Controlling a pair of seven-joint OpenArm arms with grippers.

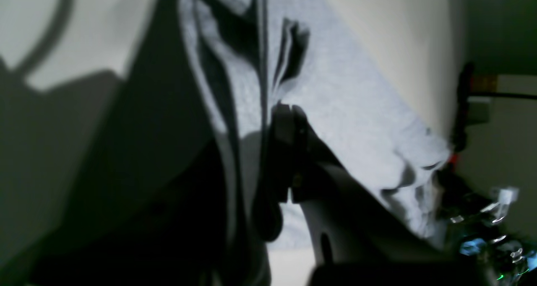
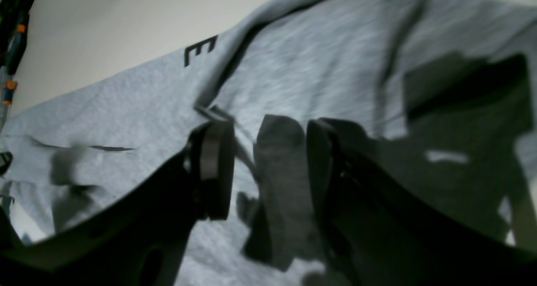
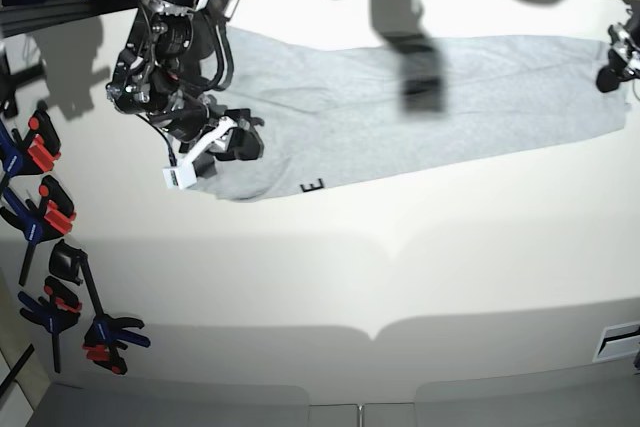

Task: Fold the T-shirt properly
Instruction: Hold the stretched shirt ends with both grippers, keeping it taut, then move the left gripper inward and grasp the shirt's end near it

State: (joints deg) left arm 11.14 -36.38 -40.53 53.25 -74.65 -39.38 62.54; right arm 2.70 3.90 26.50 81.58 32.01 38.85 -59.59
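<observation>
The light grey T-shirt (image 3: 420, 107) lies stretched out in a long band across the far part of the white table (image 3: 330, 267). A black letter E (image 3: 314, 186) shows at its near left edge, and also in the right wrist view (image 2: 201, 49). My right gripper (image 3: 248, 142) is over the shirt's left end. Its jaws stand apart, with the grey cloth (image 2: 279, 160) below the fingers (image 2: 212, 168). My left gripper (image 3: 608, 75) is at the shirt's far right end. In the left wrist view the left gripper (image 1: 289, 110) is pinched shut on the shirt's edge (image 1: 356, 110).
Several black clamps with red and blue handles (image 3: 45, 212) lie along the table's left edge, with more near the front left (image 3: 105, 335). A white wrist camera is mounted on the right arm. The arms cast dark shadows (image 3: 420, 77) on the shirt.
</observation>
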